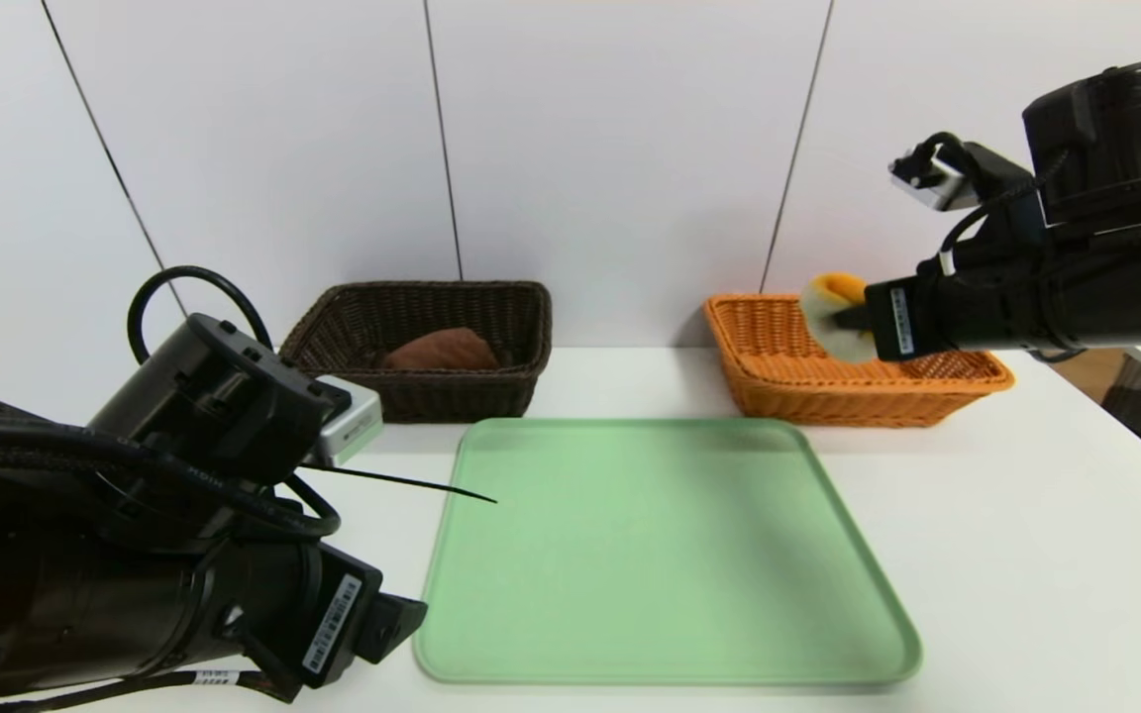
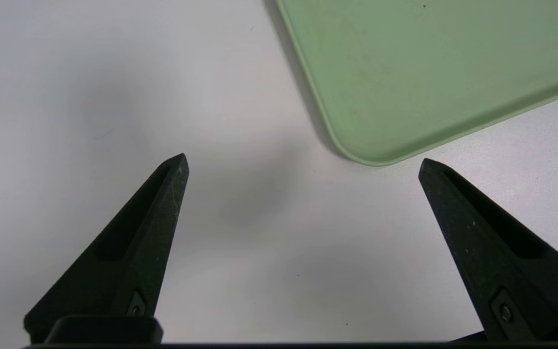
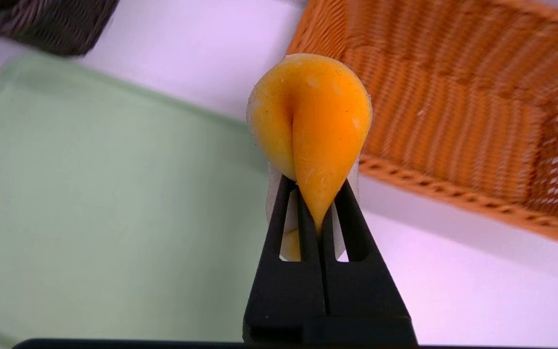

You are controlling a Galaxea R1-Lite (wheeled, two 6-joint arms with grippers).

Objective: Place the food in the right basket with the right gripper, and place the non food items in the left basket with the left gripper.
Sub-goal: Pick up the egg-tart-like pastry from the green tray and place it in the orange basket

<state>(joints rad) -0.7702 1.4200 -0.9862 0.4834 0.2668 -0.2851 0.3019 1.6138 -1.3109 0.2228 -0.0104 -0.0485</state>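
Above right basket (image 1: 788,371) rim: right gripper (image 1: 853,319) pinching food (image 1: 833,315) (squashed between fingers); left gripper (image 2: 303,165) parked beside green tray (image 1: 665,555), jaws spread.

in the head view only one of the left hand's (image 2: 303,165) fingertips shows. the right hand (image 1: 853,319) covers part of the food (image 1: 833,307). the brown lump (image 1: 440,352) in the left basket (image 1: 521,327) sits half behind the rim. the right wrist view cuts off the right basket (image 3: 453,97) and blurs the left one.

Barcode stickers on both arms (print too small), no readable text
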